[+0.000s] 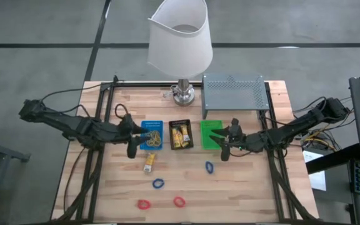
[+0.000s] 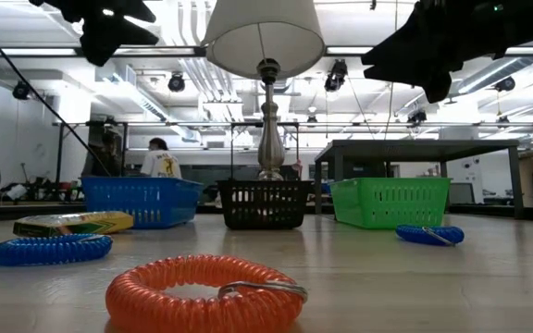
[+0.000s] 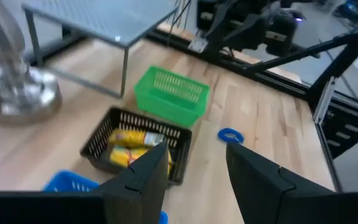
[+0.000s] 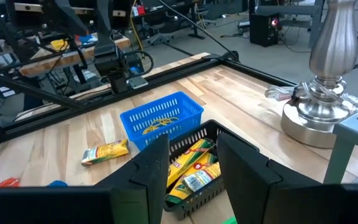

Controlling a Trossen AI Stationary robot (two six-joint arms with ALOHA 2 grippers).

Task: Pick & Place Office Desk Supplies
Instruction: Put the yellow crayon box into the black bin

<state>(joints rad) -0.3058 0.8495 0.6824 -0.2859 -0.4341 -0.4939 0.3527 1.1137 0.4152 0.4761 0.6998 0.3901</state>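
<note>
Sorting underway, and I'm between picks by my reckoning. My left gripper (image 1: 132,152) hangs beside the blue plastic mesh tray (image 1: 152,134), jaws part open with nothing between them. My right gripper (image 1: 224,152) hovers over the green plastic mesh tray (image 1: 211,134), jaws likewise part open and empty.

Rubber bands lie in the blue tray, and several yellow packets fill the black mesh tray (image 1: 180,134) in the middle. Still loose on the wooden desk (image 1: 249,194): one yellow packet with red marks (image 1: 149,164) just in front of the blue tray, a blue coiled ring (image 1: 209,167) nearer the green tray, another blue coiled ring (image 1: 158,184), and two red coiled rings (image 1: 144,204) (image 1: 179,202) toward the near edge.

Next, I judge, the left arm drops onto that loose packet and carries it to the black tray.

The overhead shot gives me every loose item at once. The right wrist camera shows the tan bands (image 4: 160,124) inside the blue tray clearly. The desk-level camera shows the rings lying flat, but hides what is in the trays.
</note>
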